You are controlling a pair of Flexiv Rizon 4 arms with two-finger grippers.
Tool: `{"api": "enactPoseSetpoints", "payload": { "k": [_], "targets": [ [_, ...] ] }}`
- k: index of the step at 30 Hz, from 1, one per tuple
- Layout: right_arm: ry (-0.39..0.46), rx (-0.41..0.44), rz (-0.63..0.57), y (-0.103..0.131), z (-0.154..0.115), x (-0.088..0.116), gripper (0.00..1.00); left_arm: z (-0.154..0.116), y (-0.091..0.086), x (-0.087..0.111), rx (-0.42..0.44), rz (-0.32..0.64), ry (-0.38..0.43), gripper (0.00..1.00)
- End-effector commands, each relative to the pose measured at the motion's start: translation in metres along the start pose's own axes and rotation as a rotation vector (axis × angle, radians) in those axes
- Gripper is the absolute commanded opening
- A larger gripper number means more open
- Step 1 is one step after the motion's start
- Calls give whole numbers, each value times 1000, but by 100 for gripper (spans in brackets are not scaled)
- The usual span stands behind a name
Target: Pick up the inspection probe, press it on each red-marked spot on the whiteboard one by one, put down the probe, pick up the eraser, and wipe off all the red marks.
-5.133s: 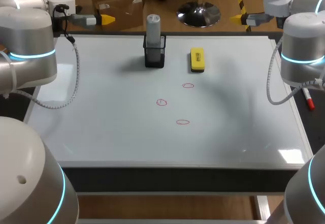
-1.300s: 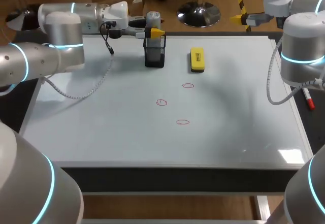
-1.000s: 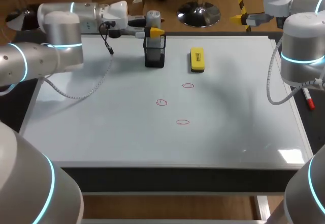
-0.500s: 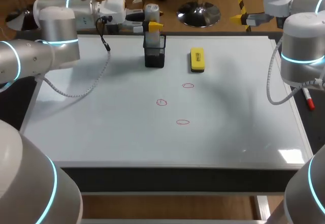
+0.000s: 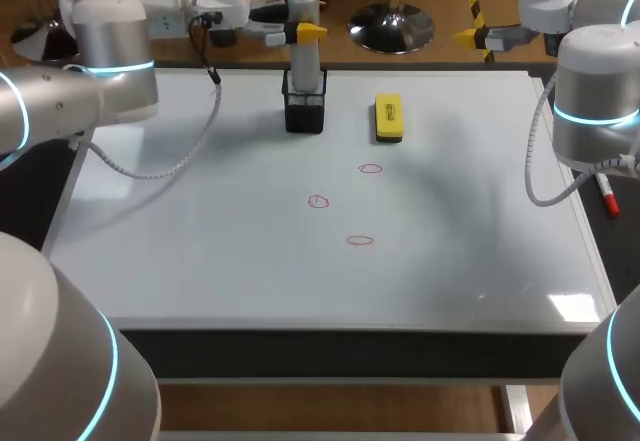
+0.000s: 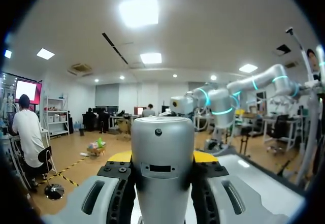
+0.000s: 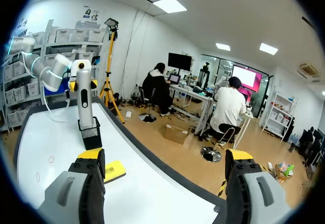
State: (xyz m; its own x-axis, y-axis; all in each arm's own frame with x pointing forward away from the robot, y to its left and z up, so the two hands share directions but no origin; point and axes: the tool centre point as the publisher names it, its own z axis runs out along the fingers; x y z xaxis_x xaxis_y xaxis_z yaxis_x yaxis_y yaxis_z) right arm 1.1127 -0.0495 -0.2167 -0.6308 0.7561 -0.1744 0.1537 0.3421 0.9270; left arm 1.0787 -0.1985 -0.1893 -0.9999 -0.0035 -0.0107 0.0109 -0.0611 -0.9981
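Observation:
The inspection probe, a grey cylinder, stands upright with its lower end still inside the black mesh holder at the back of the whiteboard. My left gripper is shut on its upper part; in the left wrist view the probe fills the gap between the fingers. Three red marks lie mid-board. The yellow eraser lies right of the holder. My right gripper hangs open beyond the back right corner, and its wrist view shows the probe and eraser.
A red marker pen lies off the whiteboard's right edge, beside my right arm. The front strip of the whiteboard is bare white surface.
My left gripper, shut on the probe, has risen and drawn the probe upward in the holder. The right arm has not moved.

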Motion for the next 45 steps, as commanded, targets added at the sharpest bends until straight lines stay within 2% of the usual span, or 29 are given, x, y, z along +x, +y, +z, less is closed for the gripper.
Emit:
{"api": "enactPoseSetpoints", "payload": {
  "k": [1, 8, 13, 18, 30, 45],
  "targets": [
    [1, 1, 0, 0, 0, 0, 100, 1, -15, 6, -10, 5, -19, 0],
    [1, 1, 0, 0, 0, 0, 100, -7, -34, 12, -6, 25, 10, 0],
    [1, 1, 0, 0, 0, 0, 100, -27, -45, 17, -1, 32, 14, 0],
    [1, 1, 0, 0, 0, 0, 100, -51, -47, 20, 5, 41, 26, 0],
    [1, 1, 0, 0, 0, 0, 100, -109, -37, 14, -19, 60, 0, 0],
    [1, 1, 0, 0, 0, 0, 100, -162, -5, -3, -43, 32, -53, 0]
  ]
}}
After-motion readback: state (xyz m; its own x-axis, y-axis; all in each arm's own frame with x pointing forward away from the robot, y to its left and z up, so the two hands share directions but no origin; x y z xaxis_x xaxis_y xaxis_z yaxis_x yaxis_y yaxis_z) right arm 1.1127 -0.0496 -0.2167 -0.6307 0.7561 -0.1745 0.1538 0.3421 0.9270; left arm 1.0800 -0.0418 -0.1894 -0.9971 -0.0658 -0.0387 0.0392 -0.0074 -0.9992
